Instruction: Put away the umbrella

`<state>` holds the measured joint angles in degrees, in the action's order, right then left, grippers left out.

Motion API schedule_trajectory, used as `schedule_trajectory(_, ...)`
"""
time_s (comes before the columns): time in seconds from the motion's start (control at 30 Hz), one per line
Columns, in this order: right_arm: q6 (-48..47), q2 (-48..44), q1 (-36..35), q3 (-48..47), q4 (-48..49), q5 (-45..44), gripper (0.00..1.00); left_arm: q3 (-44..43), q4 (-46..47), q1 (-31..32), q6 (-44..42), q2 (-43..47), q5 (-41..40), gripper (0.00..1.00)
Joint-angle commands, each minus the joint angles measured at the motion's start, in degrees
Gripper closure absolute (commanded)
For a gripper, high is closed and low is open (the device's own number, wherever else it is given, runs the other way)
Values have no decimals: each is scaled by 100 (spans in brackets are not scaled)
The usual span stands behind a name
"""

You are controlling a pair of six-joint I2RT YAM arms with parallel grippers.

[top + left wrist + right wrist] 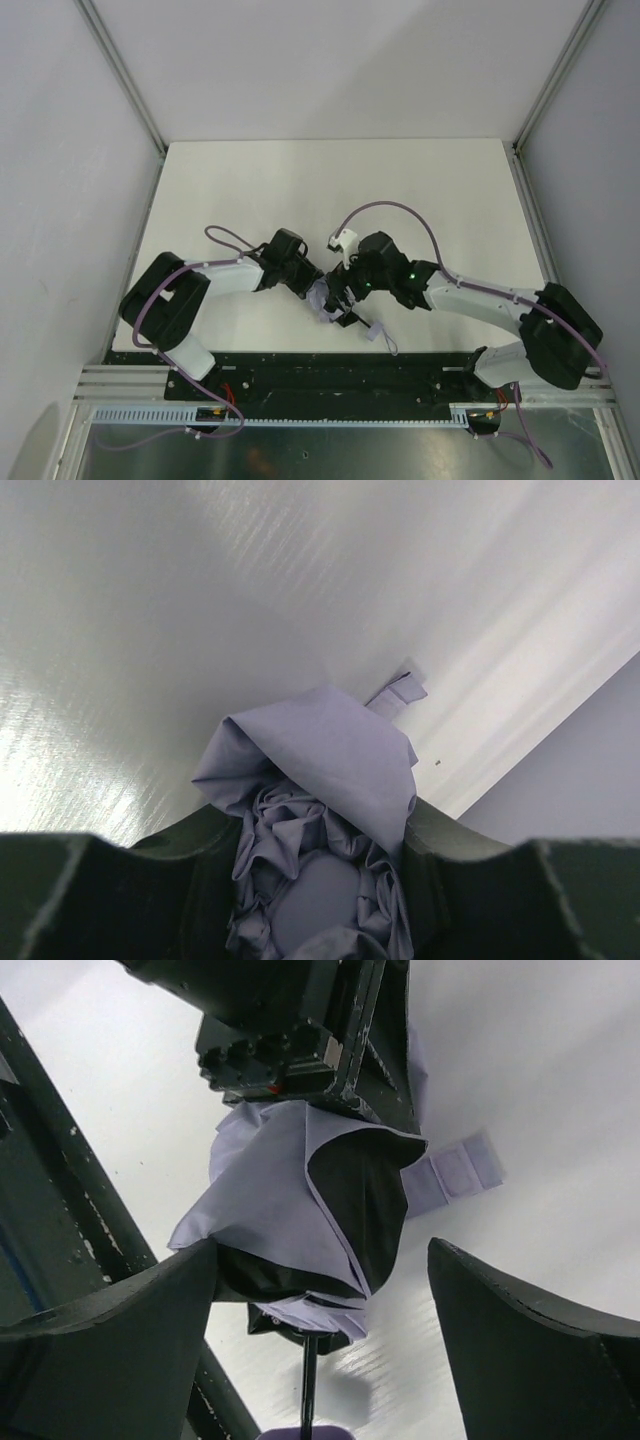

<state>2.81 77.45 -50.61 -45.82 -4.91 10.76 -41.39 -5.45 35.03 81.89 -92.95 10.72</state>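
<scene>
The umbrella (324,299) is a crumpled lavender-grey bundle between the two arms near the table's front edge. My left gripper (312,286) is shut on its bunched canopy (320,760), with fabric filling the gap between the jaws (320,815). In the right wrist view the canopy (270,1200) shows its black lining, with the thin black shaft (308,1380) and pale handle (300,1434) below. My right gripper (323,1250) is open around the canopy's lower end; its left finger (130,1330) touches the fabric. In the top view it (344,302) sits right against the bundle.
A lavender closure tab (455,1170) lies on the white table (330,190); it also shows in the left wrist view (397,693). The umbrella's lavender handle is by the black mounting rail (330,375). Grey enclosure walls stand on three sides.
</scene>
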Motion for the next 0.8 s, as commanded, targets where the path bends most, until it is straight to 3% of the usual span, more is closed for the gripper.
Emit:
schedule_trajectory(0.0, -313, 407, 93, -152, 522, 594, 13, 181, -1002, -22, -415, -113, -635, 100)
schedule_trajectory(0.13, -308, 716, -93, -155, 694, 659, 15, 154, -1002, -29, -386, -8, -476, 100)
schedule_trajectory(0.6, -74, 1670, -662, -146, 1602, -926, 15, -73, -1010, -18, -86, 532, 431, 100)
schedule_trajectory(0.77, -13, 1938, -708, -146, 1986, -885, 15, -50, -1005, 8, 22, 606, 674, 100)
